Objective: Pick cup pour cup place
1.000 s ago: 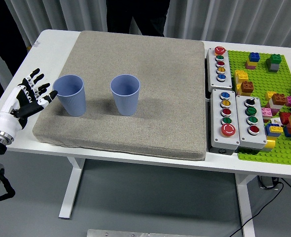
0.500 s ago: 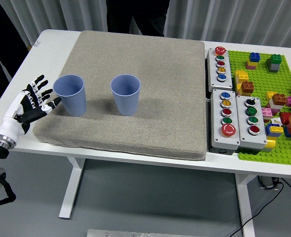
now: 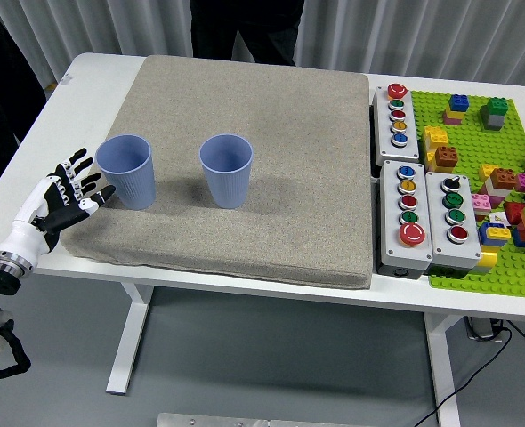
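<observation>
- While its fingers are spread and hold nothing, the left hand hovers at the near-left corner of the grey mat, palm turned toward the nearer cup; that pose looks like the set-up for a side grasp.
- Just beyond the fingertips stands the left cup, upright on the mat with its mouth open upward. Whether the thumb touches its wall I cannot tell.
- Farther along the mat, to the right of that cup and apart from it, stands the second cup, also upright, likely the one to receive the pour.
- Off the mat's right edge lie the button boxes, and past them a green brick plate with loose bricks, well clear of the work.
- At the mat's far side a person in dark clothes stands, hands not in view.
- No right hand shows.
</observation>
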Action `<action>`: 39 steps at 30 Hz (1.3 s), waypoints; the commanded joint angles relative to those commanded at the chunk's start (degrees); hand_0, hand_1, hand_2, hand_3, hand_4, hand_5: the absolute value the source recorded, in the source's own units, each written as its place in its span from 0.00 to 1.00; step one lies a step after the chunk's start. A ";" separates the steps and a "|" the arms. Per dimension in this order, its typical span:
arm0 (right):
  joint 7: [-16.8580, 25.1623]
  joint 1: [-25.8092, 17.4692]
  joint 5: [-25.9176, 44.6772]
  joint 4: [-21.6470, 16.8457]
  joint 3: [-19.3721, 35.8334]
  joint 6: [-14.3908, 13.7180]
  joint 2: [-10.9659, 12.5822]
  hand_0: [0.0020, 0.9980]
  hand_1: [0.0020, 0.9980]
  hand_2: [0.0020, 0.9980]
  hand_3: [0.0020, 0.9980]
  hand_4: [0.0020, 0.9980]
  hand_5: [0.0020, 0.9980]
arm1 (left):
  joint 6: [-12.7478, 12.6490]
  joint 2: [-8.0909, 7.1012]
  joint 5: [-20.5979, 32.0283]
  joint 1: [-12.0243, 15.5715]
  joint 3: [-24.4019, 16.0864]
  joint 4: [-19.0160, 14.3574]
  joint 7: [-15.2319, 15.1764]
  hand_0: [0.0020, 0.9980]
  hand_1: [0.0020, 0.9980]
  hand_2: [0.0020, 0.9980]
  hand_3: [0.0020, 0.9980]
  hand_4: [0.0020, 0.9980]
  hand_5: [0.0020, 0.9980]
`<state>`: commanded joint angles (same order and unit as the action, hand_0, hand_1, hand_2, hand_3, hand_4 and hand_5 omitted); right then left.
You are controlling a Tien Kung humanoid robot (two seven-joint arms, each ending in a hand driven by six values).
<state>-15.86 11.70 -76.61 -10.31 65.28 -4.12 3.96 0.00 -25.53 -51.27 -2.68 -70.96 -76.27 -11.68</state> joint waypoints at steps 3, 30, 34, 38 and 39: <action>-0.02 -0.11 -0.19 0.00 0.07 0.03 -0.05 0.67 0.64 0.57 0.58 0.00 0.21 | -0.12 0.04 -0.36 0.06 0.08 0.09 0.10 0.92 0.90 1.00 1.00 0.97 0.42; 0.06 0.62 0.89 0.00 -0.53 -0.14 -0.04 0.67 0.64 0.57 0.58 0.00 0.21 | -2.17 1.19 -4.16 -3.13 3.20 2.19 0.72 0.92 0.90 1.00 1.00 0.95 0.37; 0.08 0.70 1.27 0.00 -0.78 -0.19 -0.06 0.67 0.64 0.57 0.58 0.00 0.21 | -2.49 1.65 -3.85 -4.42 3.66 3.53 0.58 0.92 0.90 1.00 1.00 0.95 0.37; 0.12 0.70 1.66 0.00 -1.03 -0.25 -0.08 0.67 0.64 0.57 0.58 0.00 0.21 | -2.40 1.98 -3.89 -5.02 4.15 4.47 0.69 0.92 0.90 1.00 1.00 0.95 0.35; 0.13 0.69 1.74 0.00 -1.10 -0.26 -0.09 0.67 0.64 0.57 0.58 0.00 0.21 | -2.38 2.10 -4.00 -5.12 4.28 4.67 0.73 0.92 0.90 1.00 1.00 0.95 0.35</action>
<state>-15.73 12.39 -74.87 -10.31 64.18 -4.38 3.87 -2.38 -23.42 -55.27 -7.80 -66.68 -71.59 -10.95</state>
